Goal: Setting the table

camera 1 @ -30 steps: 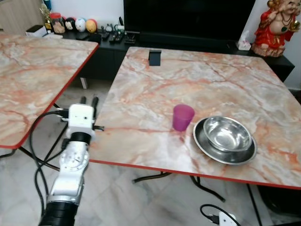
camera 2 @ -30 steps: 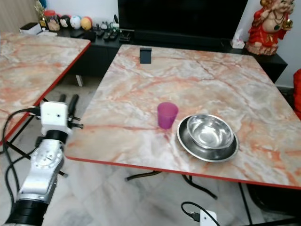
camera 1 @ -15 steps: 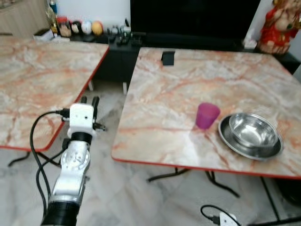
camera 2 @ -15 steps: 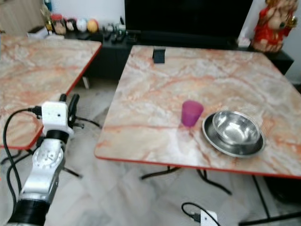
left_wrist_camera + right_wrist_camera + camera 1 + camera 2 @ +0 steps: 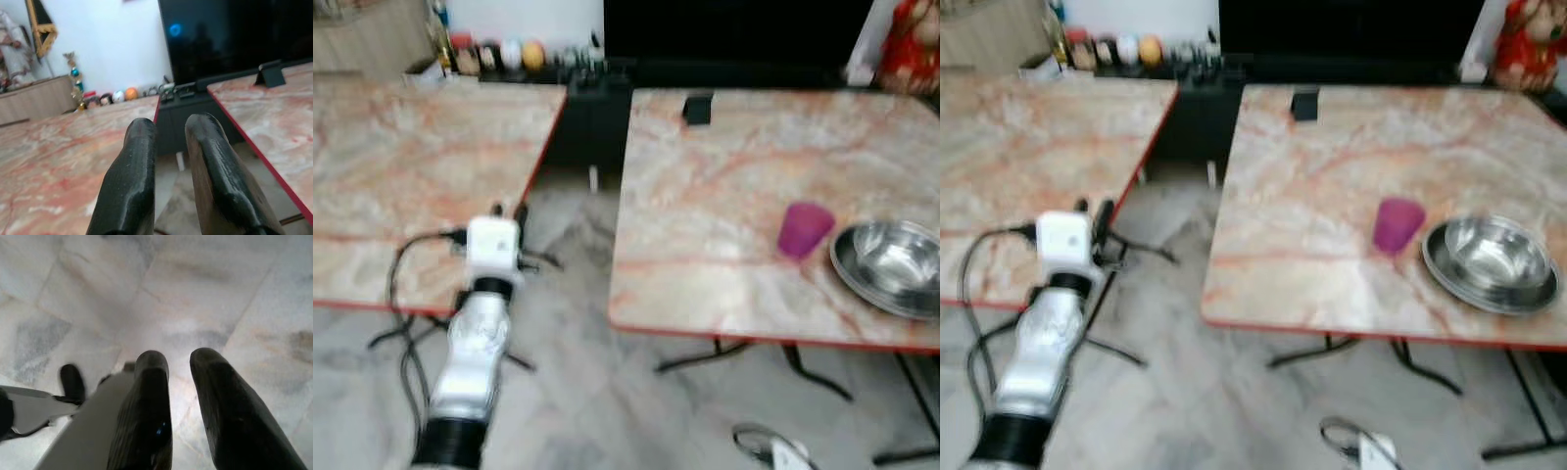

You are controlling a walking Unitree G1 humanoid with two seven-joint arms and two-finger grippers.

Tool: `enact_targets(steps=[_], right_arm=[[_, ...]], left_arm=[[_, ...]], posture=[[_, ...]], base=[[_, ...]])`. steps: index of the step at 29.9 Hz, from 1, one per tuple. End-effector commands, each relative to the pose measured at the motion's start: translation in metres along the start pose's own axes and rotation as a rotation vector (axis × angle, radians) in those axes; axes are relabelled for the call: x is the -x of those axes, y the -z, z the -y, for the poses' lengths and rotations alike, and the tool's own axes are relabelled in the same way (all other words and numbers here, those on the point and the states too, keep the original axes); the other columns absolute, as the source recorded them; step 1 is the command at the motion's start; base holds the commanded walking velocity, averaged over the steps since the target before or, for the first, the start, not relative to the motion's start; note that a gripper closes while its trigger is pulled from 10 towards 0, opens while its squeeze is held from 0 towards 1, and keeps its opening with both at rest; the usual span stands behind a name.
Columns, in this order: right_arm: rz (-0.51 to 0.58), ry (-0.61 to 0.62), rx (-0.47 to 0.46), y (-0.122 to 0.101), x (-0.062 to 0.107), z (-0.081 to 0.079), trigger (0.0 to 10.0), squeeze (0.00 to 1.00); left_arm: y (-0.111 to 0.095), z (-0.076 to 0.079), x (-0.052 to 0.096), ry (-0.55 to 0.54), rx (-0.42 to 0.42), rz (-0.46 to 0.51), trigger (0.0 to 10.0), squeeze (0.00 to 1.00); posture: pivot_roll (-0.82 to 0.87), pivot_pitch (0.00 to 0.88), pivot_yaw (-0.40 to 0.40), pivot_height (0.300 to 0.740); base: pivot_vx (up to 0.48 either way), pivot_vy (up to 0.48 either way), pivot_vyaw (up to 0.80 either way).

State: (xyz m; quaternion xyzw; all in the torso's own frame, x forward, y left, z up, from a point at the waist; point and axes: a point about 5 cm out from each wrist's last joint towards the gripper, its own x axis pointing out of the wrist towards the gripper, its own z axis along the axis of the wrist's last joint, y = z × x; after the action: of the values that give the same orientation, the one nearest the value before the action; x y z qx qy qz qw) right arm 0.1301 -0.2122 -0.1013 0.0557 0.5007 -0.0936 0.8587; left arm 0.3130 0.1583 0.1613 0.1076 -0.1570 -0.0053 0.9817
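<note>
Black fingers on the left gripper [image 5: 168, 181] sit close side by side with just a thin gap, and nothing is held between them. This gripper is raised in front of the robot, over the right edge of the left marble table. The right gripper [image 5: 183, 421] hangs low and points down at the pale floor tiles [image 5: 220, 293]; its fingers also have a small gap and hold nothing. On the right table [image 5: 724, 196] stands a purple cup [image 5: 803, 229], and just beside it are the steel bowls [image 5: 893, 266], one sitting inside the other, near the table's front edge. A small dark stand [image 5: 698, 109] sits at the far side of that table. The left table [image 5: 411, 166] looks bare. A moment ago the cup and bowls were near the middle of the head views; now they have slid far to the right and the picture is blurry, so the robot is turning or walking to its left, not the things moving. I think the robot is going off to fetch more things for the table, since both grippers are empty.
</note>
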Motion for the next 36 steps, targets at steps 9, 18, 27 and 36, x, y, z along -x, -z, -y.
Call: enact_targets(steps=[9,18,27,36], right_arm=[[0.002,-0.014,0.006,-0.0004,-0.0006,-0.0056,10.0,0.00],[0.001,-0.014,0.003,0.0005,-0.0005,-0.0064,10.0,0.00],[0.001,-0.015,0.000,0.0011,-0.0004,-0.0069,10.0,0.00],[0.000,-0.017,0.004,0.0016,-0.0003,-0.0070,10.0,0.00]], left_arm=[[-0.0015,-0.0062,-0.0011,-0.004,-0.015,0.013,10.0,0.00],[-0.0016,-0.0046,-0.0025,0.005,-0.009,0.016,10.0,0.00],[-0.0020,-0.0026,-0.0030,0.016,-0.006,0.020,10.0,0.00],[-0.0030,-0.0020,-0.0040,0.017,-0.005,0.025,10.0,0.00]], posture=[[0.13,0.000,-0.031,0.727],[0.12,0.000,-0.022,0.727],[0.12,0.000,-0.019,0.727],[0.12,0.000,-0.018,0.727]], base=[[0.000,0.329,0.00],[0.000,0.327,0.00],[0.000,0.327,0.00],[0.000,0.325,0.00]])
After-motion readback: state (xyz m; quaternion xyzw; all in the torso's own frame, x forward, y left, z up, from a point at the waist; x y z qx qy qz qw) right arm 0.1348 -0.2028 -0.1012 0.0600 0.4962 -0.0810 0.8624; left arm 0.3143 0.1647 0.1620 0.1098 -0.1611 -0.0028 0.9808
